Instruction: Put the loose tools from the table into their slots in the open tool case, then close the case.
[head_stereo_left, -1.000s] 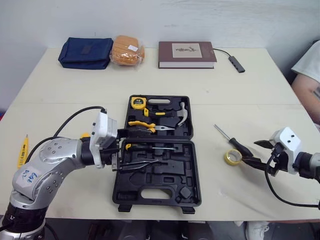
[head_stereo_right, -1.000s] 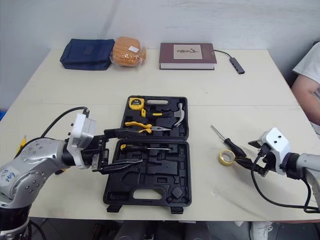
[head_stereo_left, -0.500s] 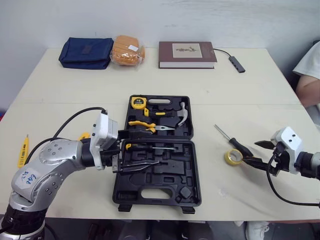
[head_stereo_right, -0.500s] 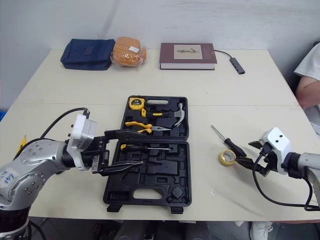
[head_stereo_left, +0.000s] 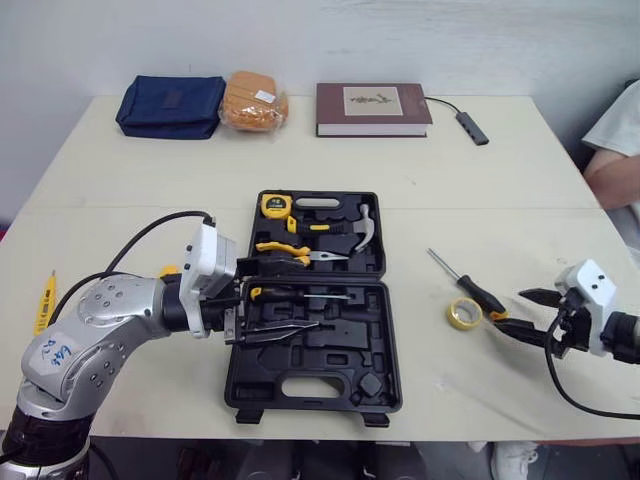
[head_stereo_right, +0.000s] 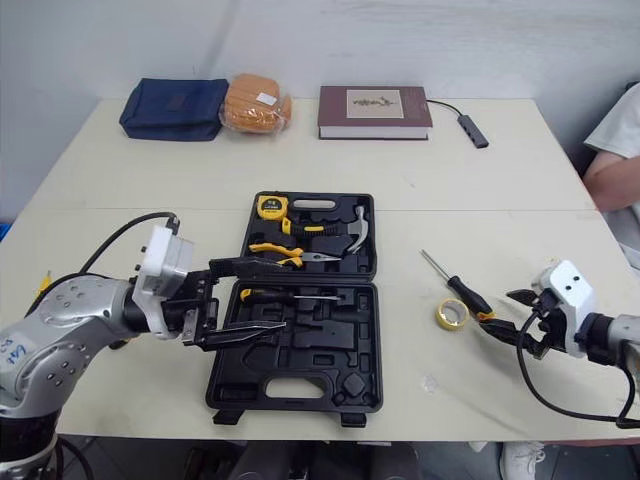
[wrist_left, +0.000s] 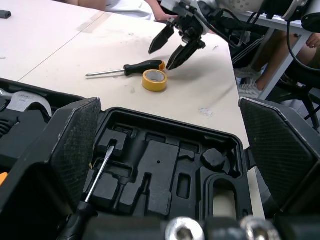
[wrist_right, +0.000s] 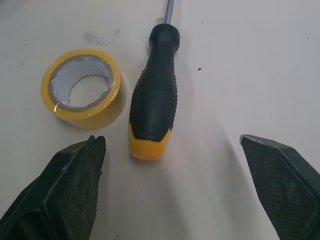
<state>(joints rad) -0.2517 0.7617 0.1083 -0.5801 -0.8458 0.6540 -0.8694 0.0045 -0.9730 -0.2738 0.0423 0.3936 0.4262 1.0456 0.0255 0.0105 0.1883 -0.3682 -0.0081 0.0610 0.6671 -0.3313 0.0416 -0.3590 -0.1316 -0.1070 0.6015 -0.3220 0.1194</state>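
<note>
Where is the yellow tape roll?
In the head view, the yellow tape roll lies on the table at the right, beside the black-and-yellow screwdriver, before the right gripper.

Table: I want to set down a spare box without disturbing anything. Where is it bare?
Barest: the wide band between the open black plastic tool case and the brown hardcover book with navy fabric pouch. Crowded: right of the case, around the yellow tape roll, black-handled screwdriver and right gripper.

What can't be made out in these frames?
Yellow object behind left arm, head view: arm hides most of it, unidentifiable.
Book cover text, head view: too small.
Person, head view: cut off by right edge.
Tool case, left wrist view: left claw covers its sides.
</note>
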